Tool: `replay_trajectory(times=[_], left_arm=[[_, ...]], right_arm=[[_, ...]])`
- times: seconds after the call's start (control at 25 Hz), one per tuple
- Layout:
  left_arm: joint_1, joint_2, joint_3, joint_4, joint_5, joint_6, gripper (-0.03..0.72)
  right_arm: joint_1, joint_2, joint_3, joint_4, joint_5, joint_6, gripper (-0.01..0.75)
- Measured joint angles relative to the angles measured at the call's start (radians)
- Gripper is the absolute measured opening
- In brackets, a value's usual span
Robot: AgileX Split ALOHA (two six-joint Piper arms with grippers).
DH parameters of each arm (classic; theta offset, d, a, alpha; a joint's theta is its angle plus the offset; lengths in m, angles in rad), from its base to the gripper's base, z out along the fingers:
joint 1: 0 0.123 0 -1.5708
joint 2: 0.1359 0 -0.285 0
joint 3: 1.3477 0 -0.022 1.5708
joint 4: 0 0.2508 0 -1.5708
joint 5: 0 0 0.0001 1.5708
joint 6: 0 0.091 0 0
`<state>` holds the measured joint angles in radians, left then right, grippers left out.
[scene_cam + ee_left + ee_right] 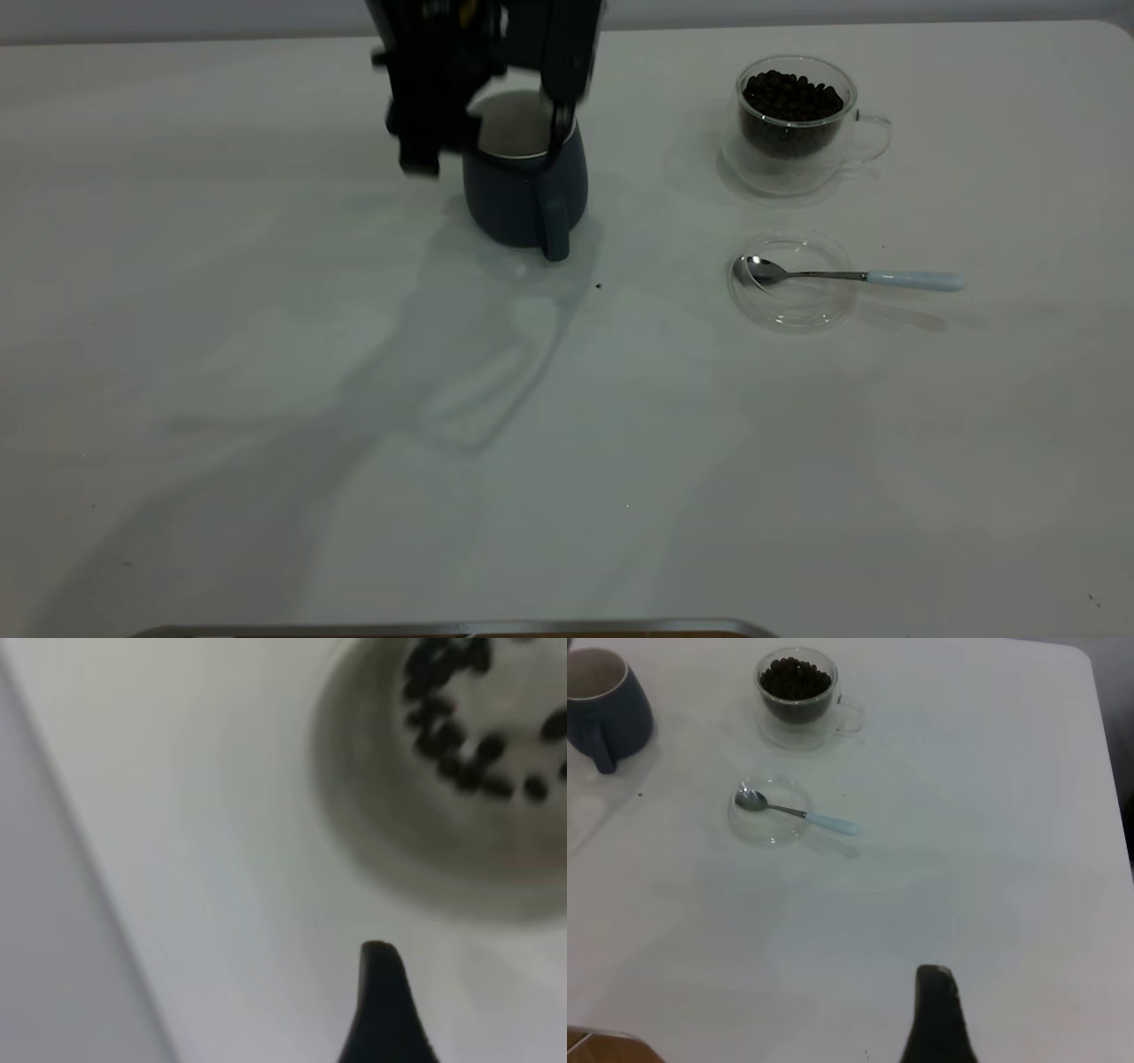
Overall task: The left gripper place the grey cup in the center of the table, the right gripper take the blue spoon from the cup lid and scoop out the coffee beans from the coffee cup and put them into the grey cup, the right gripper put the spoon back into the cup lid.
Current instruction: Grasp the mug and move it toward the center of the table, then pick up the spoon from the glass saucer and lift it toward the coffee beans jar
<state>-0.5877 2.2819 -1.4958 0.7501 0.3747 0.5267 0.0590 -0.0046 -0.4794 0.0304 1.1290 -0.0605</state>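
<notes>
The grey cup [523,199] stands upright on the table [266,372], left of centre towards the back, its handle facing the camera. My left gripper [490,146] hangs over its mouth, open, one finger [418,159] clear of the cup's left side and the other at the right of the rim. The coffee cup [793,124], full of coffee beans [791,96], stands at the back right. In front of it the blue spoon [850,276] rests with its bowl in the cup lid [791,306]. Only one finger [935,1014] of my right gripper shows, high above the table's right part.
A single dark speck [599,286] lies on the table just right of the grey cup. A metal edge [443,629] runs along the front of the exterior view. The left wrist view is blurred and shows a round cup with beans [461,753].
</notes>
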Motion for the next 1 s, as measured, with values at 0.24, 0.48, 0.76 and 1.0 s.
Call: replay_trajectory(times=[0.24,0.48,0.76,1.0], left_arm=[[-0.010,-0.198,0.000,-0.002,0.224,-0.163,0.588],[-0.010,-0.393,0.000,-0.011,0.576,-0.386,0.588],[-0.009,-0.612,0.001,-0.021,0.790,-0.595,0.588],[-0.009,-0.872,0.001,-0.108,0.790,-0.703,0.588]], right_arm=[[0.000,0.000,0.000,0.000,0.000,0.000,0.588],[0.000,0.000,0.000,0.000,0.000,0.000,0.588],[0.000,0.000,0.000,0.000,0.000,0.000,0.588],[0.000,-0.001,0.000,0.000,0.000,0.000,0.588]])
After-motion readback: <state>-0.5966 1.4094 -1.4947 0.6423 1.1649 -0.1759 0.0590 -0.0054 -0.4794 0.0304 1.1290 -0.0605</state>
